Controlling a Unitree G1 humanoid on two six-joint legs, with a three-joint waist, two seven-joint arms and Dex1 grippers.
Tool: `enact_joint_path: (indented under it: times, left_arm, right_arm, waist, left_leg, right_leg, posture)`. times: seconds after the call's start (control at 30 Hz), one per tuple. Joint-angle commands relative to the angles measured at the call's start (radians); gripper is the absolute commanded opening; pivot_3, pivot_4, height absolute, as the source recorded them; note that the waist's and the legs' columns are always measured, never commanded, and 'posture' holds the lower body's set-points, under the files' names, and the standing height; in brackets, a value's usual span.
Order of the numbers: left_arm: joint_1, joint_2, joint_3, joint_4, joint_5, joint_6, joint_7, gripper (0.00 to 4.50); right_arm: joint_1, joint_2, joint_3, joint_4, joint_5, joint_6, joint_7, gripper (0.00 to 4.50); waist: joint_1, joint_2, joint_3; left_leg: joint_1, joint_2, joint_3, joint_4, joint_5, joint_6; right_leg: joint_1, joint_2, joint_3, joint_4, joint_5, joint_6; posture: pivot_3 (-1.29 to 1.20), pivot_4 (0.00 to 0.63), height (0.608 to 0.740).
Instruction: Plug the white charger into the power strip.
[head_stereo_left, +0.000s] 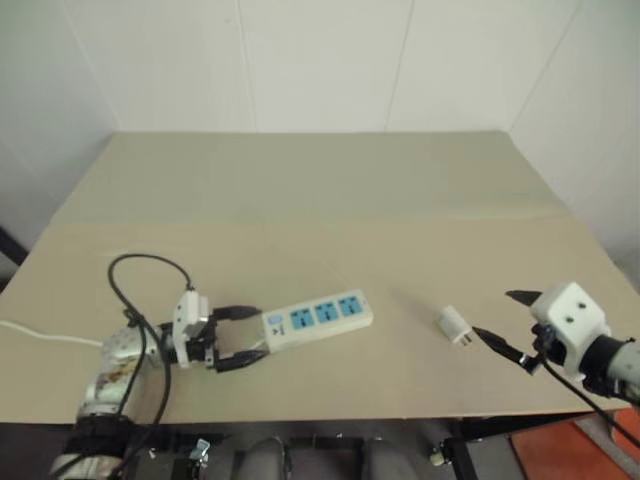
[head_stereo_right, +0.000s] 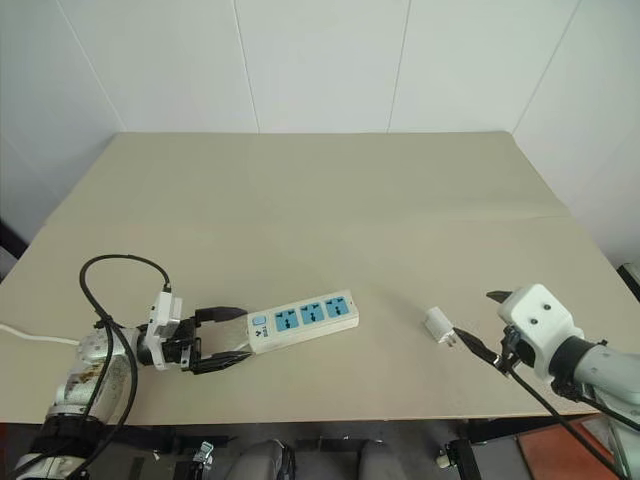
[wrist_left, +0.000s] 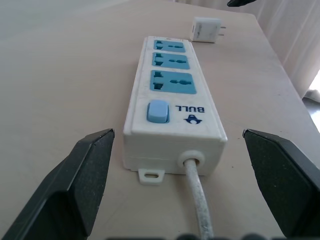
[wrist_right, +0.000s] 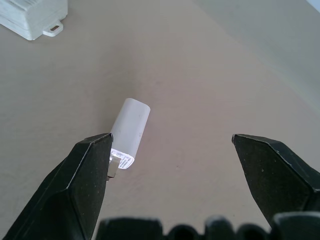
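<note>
Left eye view: long white power strip with three blue sockets (head_stereo_left: 318, 318) lies on the beige tabletop (head_stereo_left: 330, 200), switch end between the spread, empty left pincer (head_stereo_left: 235, 338). Right wrist view: small white cube charger (wrist_right: 128, 131) lies beside one finger (wrist_right: 75, 190) of the wide-open, empty right pincer (wrist_right: 172, 150).

Your left end effector (head_stereo_left: 232, 338) has two black wedge-shaped fingers on a small white housing, with a silvery metallic forearm behind it and a black cable looping above that forearm. Your right end effector (head_stereo_right: 482, 324) has the same black fingers, a boxy white housing with dark screw holes, and black cables trailing beneath it.
</note>
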Motion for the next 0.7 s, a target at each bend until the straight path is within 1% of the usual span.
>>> enact_joint_path:
  times: [0.03, 0.27, 0.47, 0.53, 0.7]
  left_arm:
    - [-0.043, -0.013, -0.016, 0.049, 0.007, -0.059, -0.035, 4.49]
    - [-0.124, -0.058, -0.067, 0.164, 0.026, -0.113, -0.106, 4.49]
    - [-0.143, -0.112, -0.067, 0.22, 0.049, -0.175, -0.08, 4.49]
    - [-0.139, -0.126, -0.066, 0.246, 0.068, -0.221, -0.055, 4.49]
    - [-0.124, -0.127, -0.074, 0.28, 0.082, -0.244, -0.052, 4.49]
  right_arm:
    - [-0.01, 0.006, -0.009, -0.023, -0.006, -0.016, -0.022, 4.5]
    - [0.009, 0.008, -0.022, -0.039, -0.015, -0.012, -0.03, 4.5]
    - [0.046, 0.016, -0.057, -0.066, -0.015, -0.004, -0.03, 4.5]
    - [0.074, 0.016, -0.07, -0.079, -0.019, -0.004, -0.026, 4.5]
    - [0.096, 0.008, -0.087, -0.093, -0.015, 0.002, -0.023, 4.5]
  waist:
    - [0.0, 0.0, 0.0]
    - [-0.002, 0.0, 0.0]
    - [-0.002, 0.0, 0.0]
    - [-0.001, 0.0, 0.0]
    - [0.004, 0.003, -0.002]
  left_leg:
    - [0.0, 0.0, 0.0, 0.0, 0.0, 0.0]
    - [0.0, 0.0, 0.0, 0.0, 0.0, 0.0]
    - [0.0, -0.001, 0.0, 0.0, 0.0, 0.0]
    - [0.0, -0.001, 0.0, 0.0, 0.0, 0.0]
    - [0.002, -0.001, 0.0, 0.0, 0.0, 0.0]
  right_leg:
    - [0.0, 0.0, 0.0, 0.0, 0.0, 0.0]
    - [0.0, 0.0, 0.0, 0.0, 0.0, 0.0]
    - [0.0, 0.0, 0.0, 0.0, 0.0, 0.0]
    - [0.0, 0.0, 0.0, 0.0, 0.0, 0.0]
    - [0.002, 0.0, 0.0, 0.001, 0.0, 0.0]
  posture:
    - [0.0, 0.15, 0.74]
    - [0.0, 0.15, 0.74]
    - [0.0, 0.15, 0.74]
    - [0.0, 0.15, 0.74]
    - [0.0, 0.15, 0.74]
